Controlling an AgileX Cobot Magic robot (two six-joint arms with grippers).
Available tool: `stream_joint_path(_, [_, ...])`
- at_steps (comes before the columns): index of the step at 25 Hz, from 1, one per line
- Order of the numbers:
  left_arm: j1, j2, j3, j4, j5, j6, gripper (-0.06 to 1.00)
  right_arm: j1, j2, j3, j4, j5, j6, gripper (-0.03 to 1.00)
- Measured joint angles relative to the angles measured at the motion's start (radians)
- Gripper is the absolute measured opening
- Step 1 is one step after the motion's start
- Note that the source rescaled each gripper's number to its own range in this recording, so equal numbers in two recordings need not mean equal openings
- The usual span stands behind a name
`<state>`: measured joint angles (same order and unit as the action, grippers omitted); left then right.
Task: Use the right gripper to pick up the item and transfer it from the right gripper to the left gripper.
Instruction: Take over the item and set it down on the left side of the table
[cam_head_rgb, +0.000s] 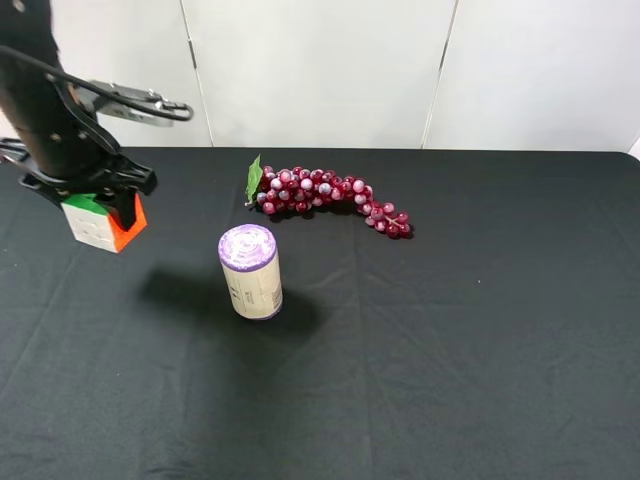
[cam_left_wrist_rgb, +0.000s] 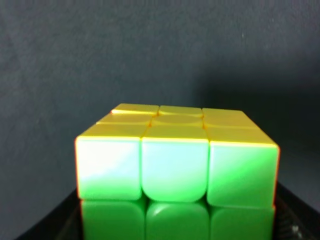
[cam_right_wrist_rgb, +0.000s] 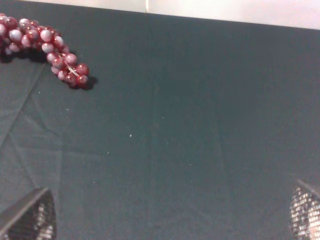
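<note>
The item, a small puzzle cube (cam_head_rgb: 100, 225) with white, green and orange faces, sits between the fingers of my left gripper (cam_head_rgb: 95, 203) at the far left of the exterior view, lifted off the black cloth. In the left wrist view the cube (cam_left_wrist_rgb: 175, 170) fills the lower middle of the frame, showing green and yellow faces, with a black finger (cam_left_wrist_rgb: 297, 217) at its side. My right gripper (cam_right_wrist_rgb: 167, 215) is open and empty over bare cloth. Only its two fingertips (cam_right_wrist_rgb: 30, 217) show, far apart. The right arm is out of the exterior view.
A purple-lidded cylindrical can (cam_head_rgb: 250, 270) lies near the middle of the black-clothed table (cam_head_rgb: 480, 330). A bunch of red grapes (cam_head_rgb: 325, 193) lies behind it, and its tip also shows in the right wrist view (cam_right_wrist_rgb: 55, 52). White wall panels stand behind the table.
</note>
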<state>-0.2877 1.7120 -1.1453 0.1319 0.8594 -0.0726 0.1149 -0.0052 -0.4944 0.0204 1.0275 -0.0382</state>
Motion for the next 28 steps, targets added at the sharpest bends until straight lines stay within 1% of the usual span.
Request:
stream_joint_path(4, [0.0, 0.063, 0.0, 0.0, -0.063, 0.0, 0.0, 0.0, 0.0, 0.0, 0.0, 0.0, 0.0, 1.0])
stream_joint_path(10, [0.0, 0.145, -0.001, 0.0, -0.099, 0.0, 0.0, 0.0, 0.0, 0.0, 0.002, 0.0, 0.0, 1.0])
stream_joint_path(23, [0.0, 0.162, -0.001, 0.0, -0.171, 0.0, 0.01, 0.0, 0.0, 0.0, 0.003, 0.0, 0.0, 1.0])
stream_joint_path(24, [0.0, 0.162, -0.001, 0.001, -0.174, 0.0, 0.1, 0.0, 0.0, 0.0, 0.003, 0.0, 0.0, 1.0])
stream_joint_path(26, [0.0, 0.162, -0.001, 0.018, -0.193, 0.0, 0.58, 0.0, 0.0, 0.0, 0.003, 0.0, 0.0, 1.0])
stream_joint_path(27, [0.0, 0.162, -0.001, 0.018, -0.193, 0.0, 0.58, 0.0, 0.0, 0.0, 0.003, 0.0, 0.0, 1.0])
stream_joint_path(28, [0.0, 0.162, -0.001, 0.028, -0.196, 0.0, 0.74, 0.0, 0.0, 0.0, 0.003, 0.0, 0.0, 1.0])
